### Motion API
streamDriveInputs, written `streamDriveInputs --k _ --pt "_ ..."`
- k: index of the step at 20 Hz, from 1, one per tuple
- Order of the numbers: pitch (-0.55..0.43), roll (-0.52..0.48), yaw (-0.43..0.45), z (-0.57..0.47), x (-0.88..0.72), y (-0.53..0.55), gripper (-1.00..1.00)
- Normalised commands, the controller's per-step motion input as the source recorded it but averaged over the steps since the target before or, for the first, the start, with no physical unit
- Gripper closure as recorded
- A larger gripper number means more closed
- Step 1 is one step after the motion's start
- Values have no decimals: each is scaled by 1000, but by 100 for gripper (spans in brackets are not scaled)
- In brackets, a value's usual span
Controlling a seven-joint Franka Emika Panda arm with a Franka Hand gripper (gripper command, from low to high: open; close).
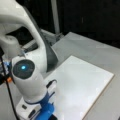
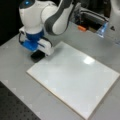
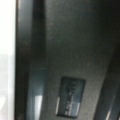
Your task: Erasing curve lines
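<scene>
The white board lies flat on the grey table in both front views (image 1: 80, 85) (image 2: 75, 77). The curve lines are out of view; the board's visible surface looks plain white. A black eraser block (image 2: 36, 56) sits just off the board's far left corner. My gripper (image 2: 40, 51) is right down over the block, and its white and blue hand hides the fingertips. In the wrist view the dark eraser (image 3: 75, 50) fills nearly the whole picture, with a small rectangular label (image 3: 70, 97) on it and a strip of white at the left edge.
The arm's white body (image 1: 27, 75) covers a front view's left side, with a black cable (image 1: 7, 85) beside it. An orange piece (image 2: 81, 28) and a pale blue object (image 2: 102, 30) lie behind the board. A black perforated mat (image 2: 15, 105) borders the table.
</scene>
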Motion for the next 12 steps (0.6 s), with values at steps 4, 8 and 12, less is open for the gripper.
streamDriveInputs --k 4,8,12 --pt "15 -17 -128 406 -313 233 -100" --pt "9 11 -117 266 -242 446 -100" --pt "-16 -32 -61 147 -176 652 -100"
